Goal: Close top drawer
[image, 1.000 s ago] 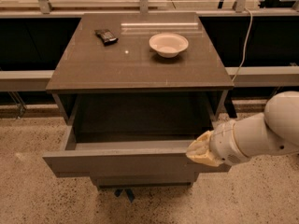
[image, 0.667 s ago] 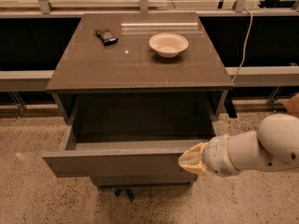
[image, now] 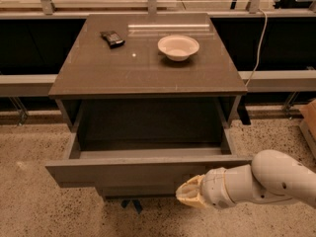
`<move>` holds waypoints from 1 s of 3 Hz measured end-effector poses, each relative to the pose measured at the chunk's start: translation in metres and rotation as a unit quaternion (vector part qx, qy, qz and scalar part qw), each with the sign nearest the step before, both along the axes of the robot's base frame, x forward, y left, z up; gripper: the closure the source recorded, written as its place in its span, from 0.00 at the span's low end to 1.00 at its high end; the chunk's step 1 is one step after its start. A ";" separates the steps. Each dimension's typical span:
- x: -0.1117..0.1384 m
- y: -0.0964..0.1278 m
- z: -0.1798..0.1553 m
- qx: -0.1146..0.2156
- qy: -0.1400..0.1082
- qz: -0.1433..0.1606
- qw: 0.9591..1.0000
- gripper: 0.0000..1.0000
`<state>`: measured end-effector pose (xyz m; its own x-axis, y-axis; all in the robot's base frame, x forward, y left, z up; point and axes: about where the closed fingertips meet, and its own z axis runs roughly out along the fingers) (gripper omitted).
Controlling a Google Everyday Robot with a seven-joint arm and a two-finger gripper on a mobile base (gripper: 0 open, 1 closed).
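The wide grey-brown top drawer point(image: 143, 171) is open. The cream gripper point(image: 190, 194), spread or not I cannot tell, sits by the front's bottom edge. Push straight in.

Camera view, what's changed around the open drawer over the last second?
The gripper on the white arm moved down and picture-left, from the right end of the wide grey-brown top drawer's front to its lower edge. Nothing was grasped. The drawer stays equally open; the white bowl and small black object on top have not moved.
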<state>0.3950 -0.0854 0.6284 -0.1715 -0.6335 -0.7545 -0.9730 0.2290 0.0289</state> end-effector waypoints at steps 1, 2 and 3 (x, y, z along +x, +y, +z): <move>-0.004 0.017 -0.038 0.007 0.026 0.008 1.000 1.00; 0.008 0.026 -0.055 -0.003 0.028 -0.006 1.000 1.00; 0.033 0.028 -0.060 -0.019 0.015 -0.030 0.999 1.00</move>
<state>0.4281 -0.0579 0.5682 -0.2331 -0.6500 -0.7233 -0.9560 0.2892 0.0482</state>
